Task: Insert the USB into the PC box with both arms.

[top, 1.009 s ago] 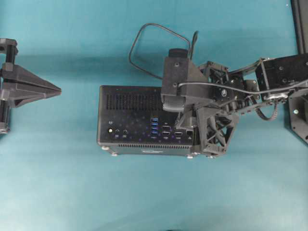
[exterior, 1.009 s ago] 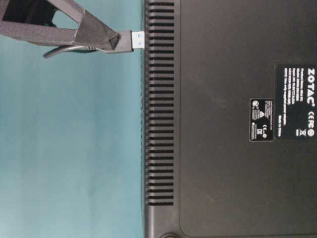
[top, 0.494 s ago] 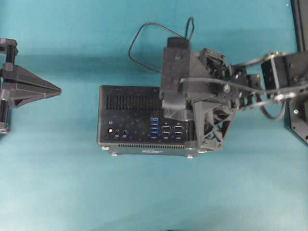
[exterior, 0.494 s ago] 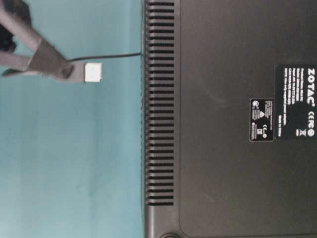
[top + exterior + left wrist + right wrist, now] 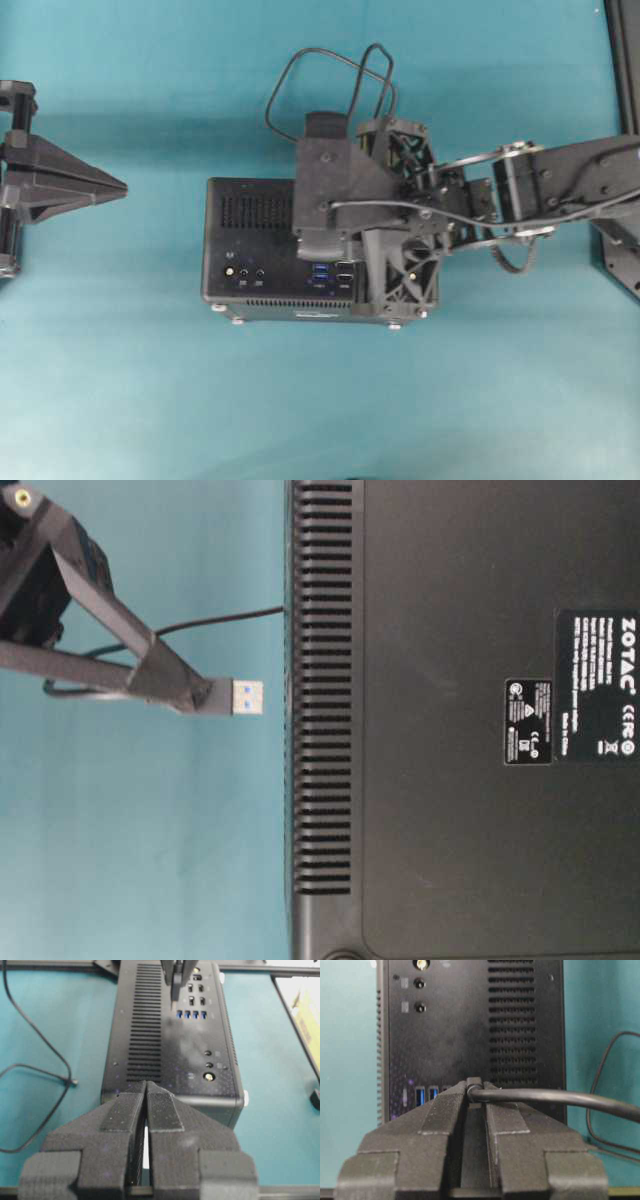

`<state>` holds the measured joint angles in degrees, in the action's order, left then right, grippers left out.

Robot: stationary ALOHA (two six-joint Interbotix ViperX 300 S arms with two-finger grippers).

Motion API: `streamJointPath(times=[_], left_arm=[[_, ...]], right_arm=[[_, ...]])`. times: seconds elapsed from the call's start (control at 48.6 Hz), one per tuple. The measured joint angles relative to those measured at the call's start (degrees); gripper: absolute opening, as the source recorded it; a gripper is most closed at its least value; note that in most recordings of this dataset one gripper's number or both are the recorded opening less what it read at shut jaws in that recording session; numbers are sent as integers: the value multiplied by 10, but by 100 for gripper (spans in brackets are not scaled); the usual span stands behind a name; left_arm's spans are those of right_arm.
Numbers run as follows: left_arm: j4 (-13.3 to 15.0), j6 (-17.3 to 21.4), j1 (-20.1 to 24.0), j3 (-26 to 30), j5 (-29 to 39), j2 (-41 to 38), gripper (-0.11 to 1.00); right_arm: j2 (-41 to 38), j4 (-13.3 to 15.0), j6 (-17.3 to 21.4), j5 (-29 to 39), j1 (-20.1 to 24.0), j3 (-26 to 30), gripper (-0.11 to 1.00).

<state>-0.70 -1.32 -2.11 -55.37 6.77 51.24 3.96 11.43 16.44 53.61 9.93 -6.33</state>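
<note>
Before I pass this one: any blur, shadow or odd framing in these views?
Overhead: sharp, even light; soft shadow band above the PC box. Table-level: turned sideways, USB plug crisp in the right gripper. Left wrist: left gripper soft up close, ports sharper. Right wrist: fingers fill the lower frame, hiding some ports.

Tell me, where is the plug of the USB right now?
The USB plug is pinched in the right gripper, on the left of the table-level view, its silvery tip pointing at the PC box with a gap between them.
</note>
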Motion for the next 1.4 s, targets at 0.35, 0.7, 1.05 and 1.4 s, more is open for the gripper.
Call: streamJointPath(times=[0.35,0.7,1.05,1.4], left_arm=[[0,0,0,-1,0,1,0],[0,-1,0,-2,0,2,0],[-1,-8,0,-3,-2,4,0],[0,-29,0,-6,-7,16,0]], right_arm=[[-11,0,-1,40,1,14,11],[-19,1,-1,61,6,25,11],[-23,1,-1,52,10,25,11],[-25,3,-1,45,18,18,11]])
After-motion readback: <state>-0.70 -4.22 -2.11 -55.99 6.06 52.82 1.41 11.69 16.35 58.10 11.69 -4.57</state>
